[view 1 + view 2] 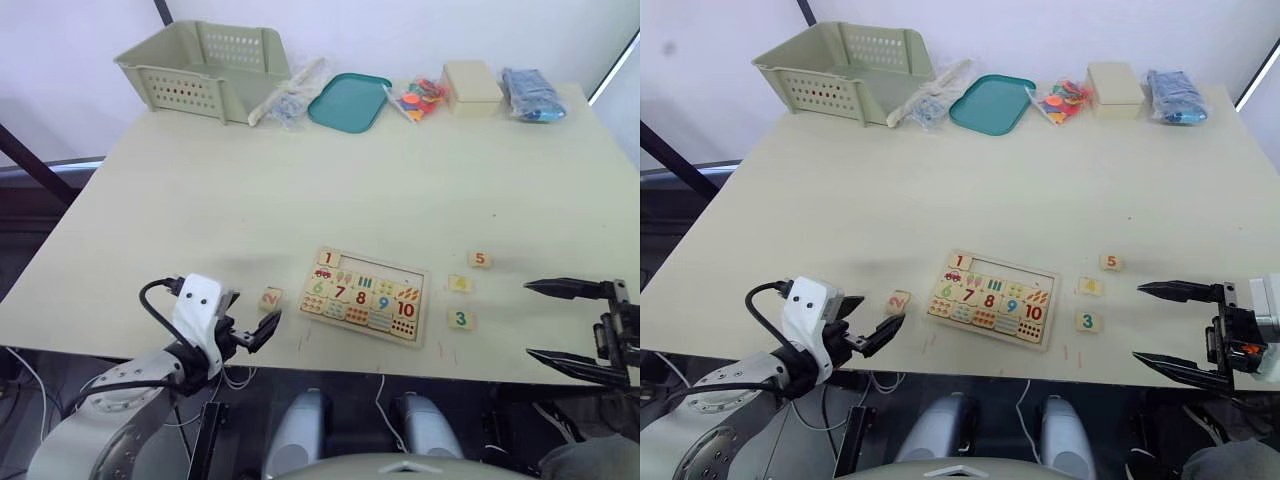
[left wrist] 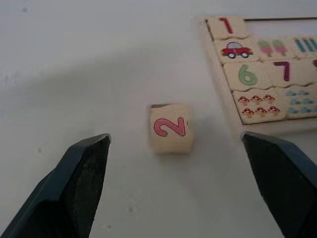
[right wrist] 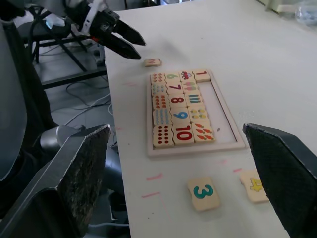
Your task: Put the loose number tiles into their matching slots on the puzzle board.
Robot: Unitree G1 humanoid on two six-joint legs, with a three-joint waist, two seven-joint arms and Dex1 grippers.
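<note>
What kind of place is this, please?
Probably a robot test room, not a home: a cream table carries a number puzzle board, a perforated basket and bagged props, with cables beneath.

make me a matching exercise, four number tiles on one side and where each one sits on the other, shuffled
Tiles:
1. tile 1
2. tile 2
3. tile 3
4. tile 5

Places:
A. on the table on the puzzle board's right side, nearest the table's front edge
B. seated in the board's top row
C. on the table just left of the board, in front of the left tool
D. on the table right of the board, farthest back of the loose tiles

Pairs: 1-B, 2-C, 3-A, 4-D
</note>
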